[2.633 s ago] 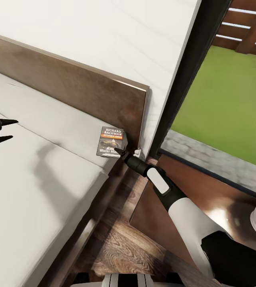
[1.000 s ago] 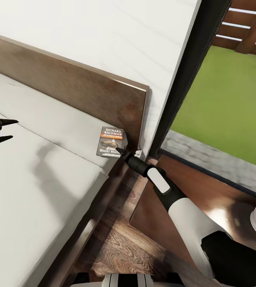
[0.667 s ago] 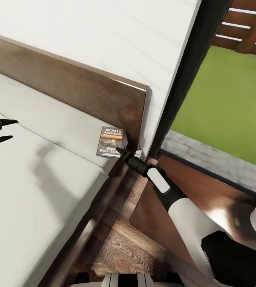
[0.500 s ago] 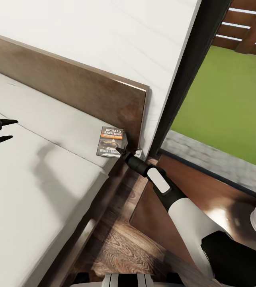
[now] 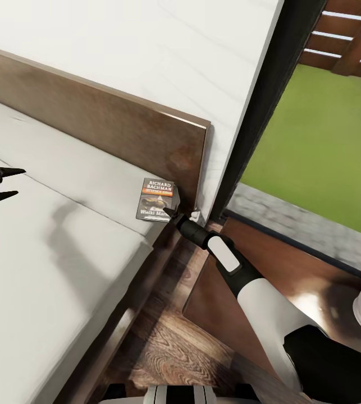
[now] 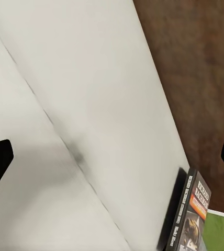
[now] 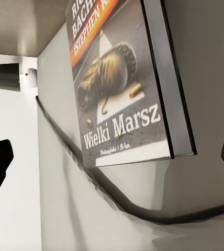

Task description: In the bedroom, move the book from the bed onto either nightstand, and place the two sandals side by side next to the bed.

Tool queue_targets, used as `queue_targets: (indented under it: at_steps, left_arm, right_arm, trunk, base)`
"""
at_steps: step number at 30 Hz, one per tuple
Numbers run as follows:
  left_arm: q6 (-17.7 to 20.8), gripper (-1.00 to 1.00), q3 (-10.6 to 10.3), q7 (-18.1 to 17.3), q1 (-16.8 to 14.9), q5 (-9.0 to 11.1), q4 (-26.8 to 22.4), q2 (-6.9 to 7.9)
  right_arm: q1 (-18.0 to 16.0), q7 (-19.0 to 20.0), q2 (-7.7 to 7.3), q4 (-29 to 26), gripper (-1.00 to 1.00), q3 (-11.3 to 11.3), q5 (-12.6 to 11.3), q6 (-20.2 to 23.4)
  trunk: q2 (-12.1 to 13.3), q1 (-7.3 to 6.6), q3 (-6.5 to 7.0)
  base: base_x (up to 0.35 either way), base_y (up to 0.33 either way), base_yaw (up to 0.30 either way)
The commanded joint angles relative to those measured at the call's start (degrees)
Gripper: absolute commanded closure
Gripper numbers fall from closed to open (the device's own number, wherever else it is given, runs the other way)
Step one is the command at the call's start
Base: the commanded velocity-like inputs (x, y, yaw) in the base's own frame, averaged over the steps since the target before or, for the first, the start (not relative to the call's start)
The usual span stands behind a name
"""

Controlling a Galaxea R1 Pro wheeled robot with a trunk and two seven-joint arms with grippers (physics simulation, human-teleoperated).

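Note:
The book [image 5: 158,199] lies flat on the grey mattress of the bed [image 5: 62,235], in the corner by the dark wood headboard [image 5: 118,126]. My right gripper [image 5: 170,212] is open at the book's near right corner. In the right wrist view the book [image 7: 125,78] lies just ahead of the open right gripper [image 7: 112,159], with its "Wielki Marsz" edge nearest. My left gripper [image 5: 6,182] hovers open over the mattress far to the left; in its wrist view the left gripper [image 6: 112,159] spans bare mattress and the book [image 6: 190,219] is far off. The nightstand [image 5: 309,269] stands under my right arm. The sandals are out of view.
A strip of wood-plank floor [image 5: 169,342] runs between the bed frame and the nightstand. A tall black window frame [image 5: 264,112] rises right of the headboard, with grass [image 5: 320,146] outside. A small white fitting [image 5: 195,214] sits low on the wall by the headboard.
The right gripper has crept slightly to the right since the earliest frame. The book, the left gripper and the view are unchanged.

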Motion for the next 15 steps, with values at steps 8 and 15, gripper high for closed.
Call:
queue_targets:
  at_steps: [8, 15]
  left_arm:
    - [0.21, -1.00, 0.27, -0.37, -0.05, -0.42, 0.02, 0.04]
    - [0.21, -1.00, 0.27, -0.37, -0.05, -0.42, 0.02, 0.05]
  right_arm:
    - [-0.03, 0.06, 0.00, 0.03, -1.00, 0.03, -0.34, 0.17]
    - [-0.03, -0.01, 0.00, 0.03, -1.00, 0.03, -0.34, 0.17]
  trunk:
    - [-0.01, 0.00, -0.03]
    - [-0.01, 0.00, -0.03]
  base:
    - [0.000, 0.000, 0.000]
    - [0.000, 0.000, 0.000]
